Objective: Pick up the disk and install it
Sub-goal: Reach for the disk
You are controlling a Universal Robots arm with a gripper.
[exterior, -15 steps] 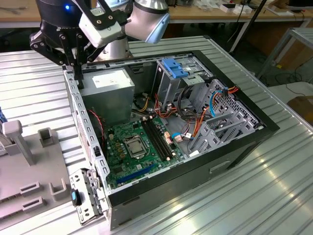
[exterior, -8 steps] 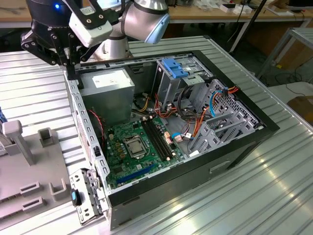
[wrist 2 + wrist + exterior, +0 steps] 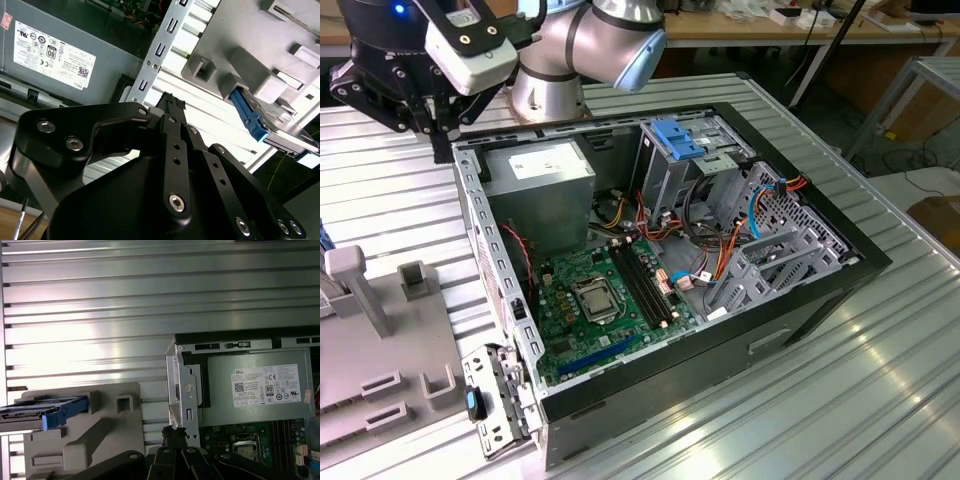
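Observation:
The disk [image 3: 45,412] is a silver-grey drive in a bright blue carrier. It stands on edge in a slot of the grey fixture [image 3: 100,440], beside the open computer case [image 3: 840,270]. The second wrist view shows the disk [image 3: 262,125] with its blue rail facing me. My gripper [image 3: 420,120] hangs above the table at the case's back corner, near the power supply [image 3: 540,185], well apart from the disk. In both wrist views the black fingers [image 3: 172,107] meet at their tips, shut on nothing. The fingertips [image 3: 172,432] sit over the case's metal edge.
The case lies open with the motherboard [image 3: 600,300], cables and a metal drive cage [image 3: 760,260] inside. A light-blue latch piece [image 3: 680,140] tops another cage. The fixture [image 3: 380,340] has several posts and slots. The ribbed metal table [image 3: 840,400] surrounds everything.

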